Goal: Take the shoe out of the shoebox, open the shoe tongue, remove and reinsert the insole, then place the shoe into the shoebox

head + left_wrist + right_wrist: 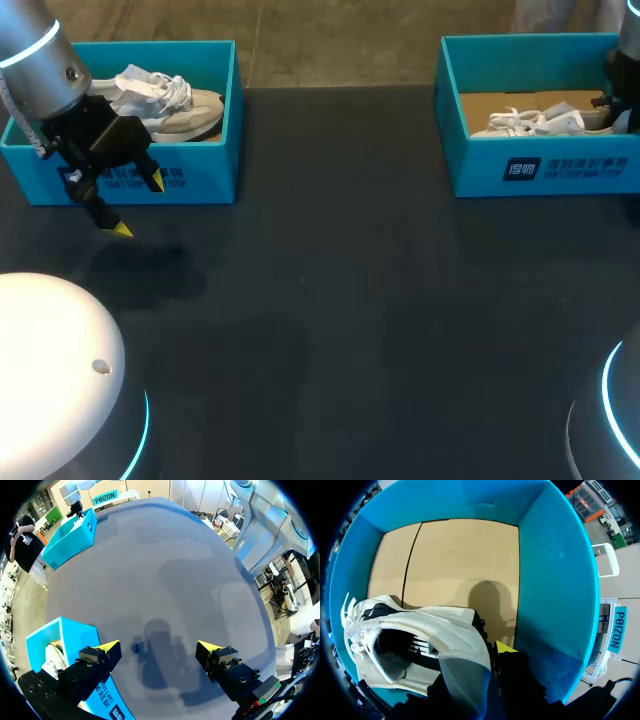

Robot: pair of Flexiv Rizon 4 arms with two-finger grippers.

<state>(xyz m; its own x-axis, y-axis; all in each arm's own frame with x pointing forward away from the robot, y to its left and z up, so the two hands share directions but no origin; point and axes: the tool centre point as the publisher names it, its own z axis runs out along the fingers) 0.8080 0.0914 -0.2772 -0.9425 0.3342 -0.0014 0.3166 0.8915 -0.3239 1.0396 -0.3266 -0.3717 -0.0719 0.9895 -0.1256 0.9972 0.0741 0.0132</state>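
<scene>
In the head view, the right arm [622,70] reaches down into the right shoebox [545,170] at the far right of the tabletop [350,330]. The white shoe [540,122] lies inside it, heel towards the arm. The left end effector [138,205] hangs wide open with nothing in it, just in front of the left shoebox [200,170], which holds a second shoe [175,105].

The left wrist view confirms this. The left end effector [159,650] is spread wide over bare tabletop [165,570], with the left shoebox [55,635] just beside it and the right shoebox [70,542] well apart on the far side.

In the right wrist view, the right end effector [487,675] sits at the heel of the white shoe [420,645], low in the right shoebox [555,590]. It has closed on the heel.

The step in hand looks like setting the shoe down in the box and letting go. It would go best with the shoe resting on the box floor before the fingers open. The box wall stands close beside the heel and could catch the shoe or drag the light box along. The loose laces may also snag.
</scene>
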